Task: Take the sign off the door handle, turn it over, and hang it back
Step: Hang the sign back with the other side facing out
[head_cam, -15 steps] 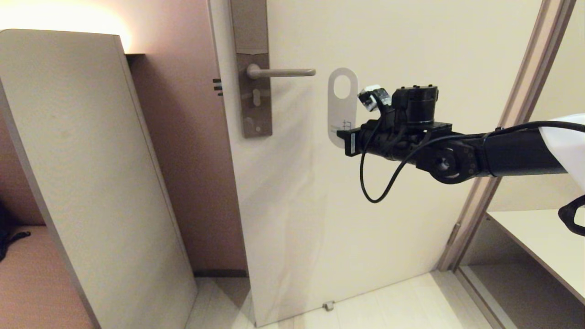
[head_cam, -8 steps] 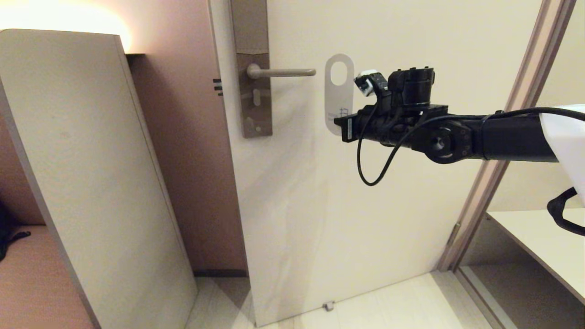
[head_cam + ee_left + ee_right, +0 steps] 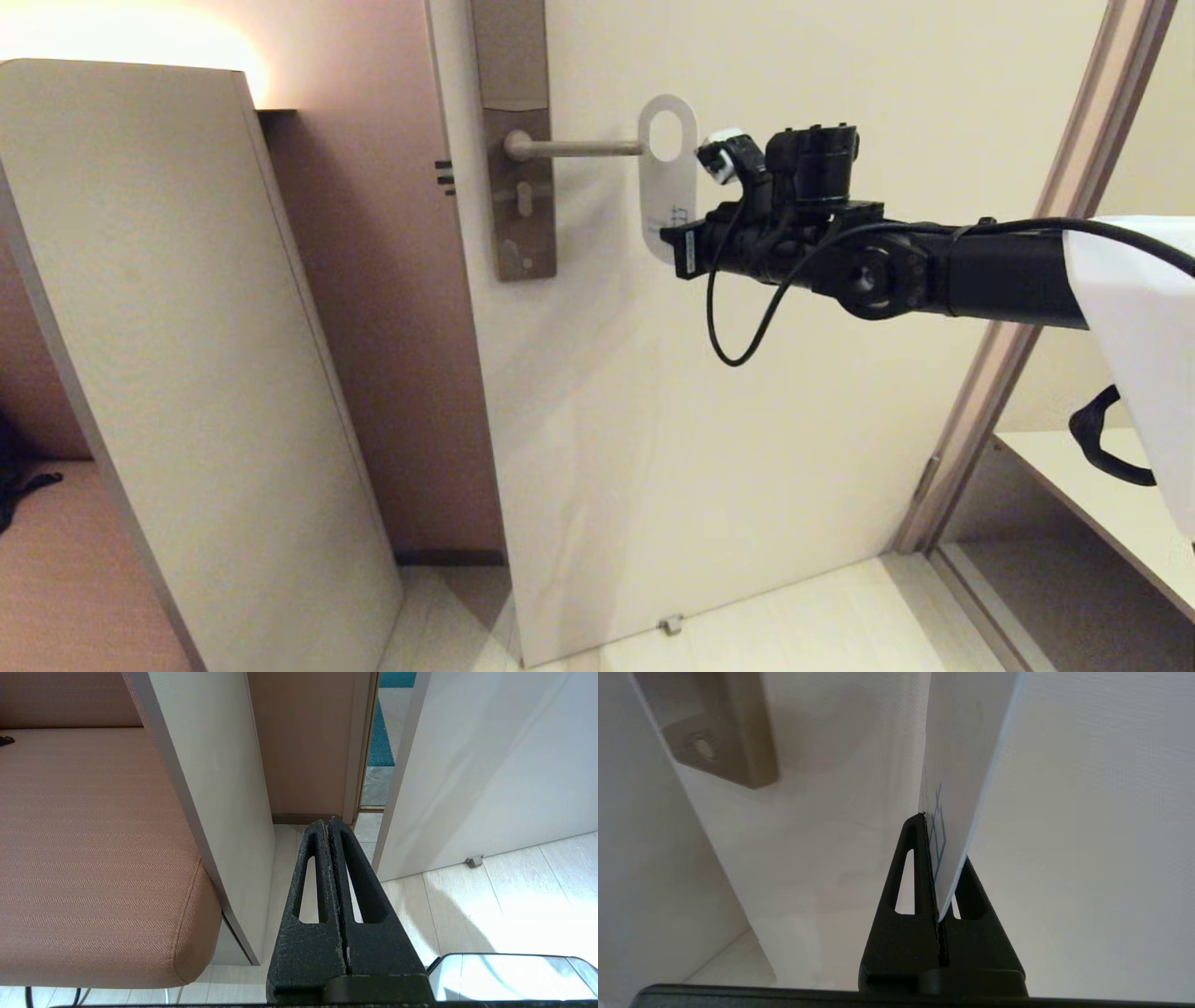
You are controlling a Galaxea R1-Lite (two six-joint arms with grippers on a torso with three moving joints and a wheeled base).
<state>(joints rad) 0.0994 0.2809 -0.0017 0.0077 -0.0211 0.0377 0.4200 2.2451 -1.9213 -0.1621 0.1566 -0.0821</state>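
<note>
White card, thin and flat: the sign point(image 3: 667, 191) looks light and fairly stiff, so by my guess it will swing or bow if pushed against anything, and its smooth face could slip in a weak pinch. In the head view the right gripper point(image 3: 679, 245) is clamped on the sign's lower end, which is the sensible place to hold, since it leaves the oval hole at the top free. That hole stands above the claw, right at the free tip of the door handle point(image 3: 579, 147); whether the tip has entered the hole I cannot tell. Beyond the claw is the pale door point(image 3: 747, 420), and the backplate point(image 3: 520, 168) lies farther along the lever from it.

In the left wrist view the left gripper point(image 3: 332, 828) is parked low with its fingers pressed together on nothing, a tan cushioned seat point(image 3: 93, 849) off to one side and light floorboards point(image 3: 504, 891) below.

In the right wrist view the sign rises edge-on from between the closed fingers, blue print showing just above the grip, with a corner of the backplate point(image 3: 733, 742) well off to the side. Room near the door is tight.
</note>
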